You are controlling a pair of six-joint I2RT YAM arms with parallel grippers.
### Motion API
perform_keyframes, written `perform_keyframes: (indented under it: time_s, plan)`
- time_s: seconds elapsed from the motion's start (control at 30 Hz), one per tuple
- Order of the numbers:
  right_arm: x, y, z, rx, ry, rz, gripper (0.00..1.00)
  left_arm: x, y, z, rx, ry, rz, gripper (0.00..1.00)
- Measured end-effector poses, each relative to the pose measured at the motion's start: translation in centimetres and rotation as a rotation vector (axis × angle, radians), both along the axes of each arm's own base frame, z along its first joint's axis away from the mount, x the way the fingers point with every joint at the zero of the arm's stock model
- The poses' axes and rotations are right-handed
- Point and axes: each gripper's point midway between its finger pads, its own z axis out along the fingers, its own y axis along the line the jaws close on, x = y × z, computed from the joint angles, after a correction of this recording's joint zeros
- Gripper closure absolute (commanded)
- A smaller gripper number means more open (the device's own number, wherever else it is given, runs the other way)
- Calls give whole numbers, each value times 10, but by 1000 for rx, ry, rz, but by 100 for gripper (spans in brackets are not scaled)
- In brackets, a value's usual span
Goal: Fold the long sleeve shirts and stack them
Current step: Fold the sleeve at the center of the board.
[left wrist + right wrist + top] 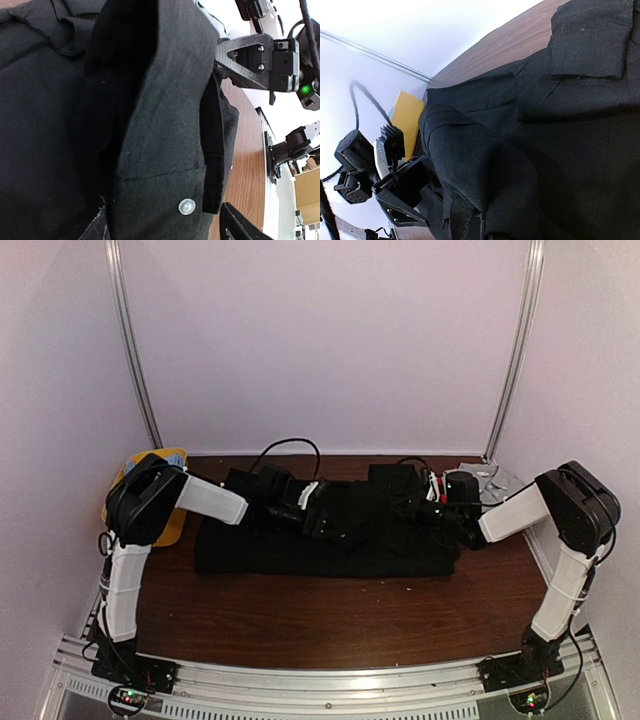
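You have 1 shirt (330, 552) spread across the desk (300, 625), left gripper (222, 132) spread around its buttoned fold, right gripper (425, 505) pressed together at its right side, fingertips hidden

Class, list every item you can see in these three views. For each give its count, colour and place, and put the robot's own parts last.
black shirt: one, black, spread across the middle of the table, one fold raised
button: one, pale, on the raised fold
grey cloth: one, light grey, back right corner; too small to tell more
basket: one, yellow, back left corner
table: one, brown wood, under everything
cables: two, black, looping at the back edge
arms: two, white and black, left arm and right arm
left pincer: one, black, over the shirt's middle; opening unclear
right pincer: one, black, closed on the raised fold
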Motion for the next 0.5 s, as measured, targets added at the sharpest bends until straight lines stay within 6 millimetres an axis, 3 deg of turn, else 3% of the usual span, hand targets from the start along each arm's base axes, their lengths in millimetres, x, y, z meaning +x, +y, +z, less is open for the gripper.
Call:
perform_keyframes:
  time_s: [0.27,0.5]
  plan:
    - [-1,1,1,5,-2,10,100,1,1,-9,-21,20,-17,27]
    - [-3,1,-1,4,2,12,100,2,1,-8,-55,32,-34,59]
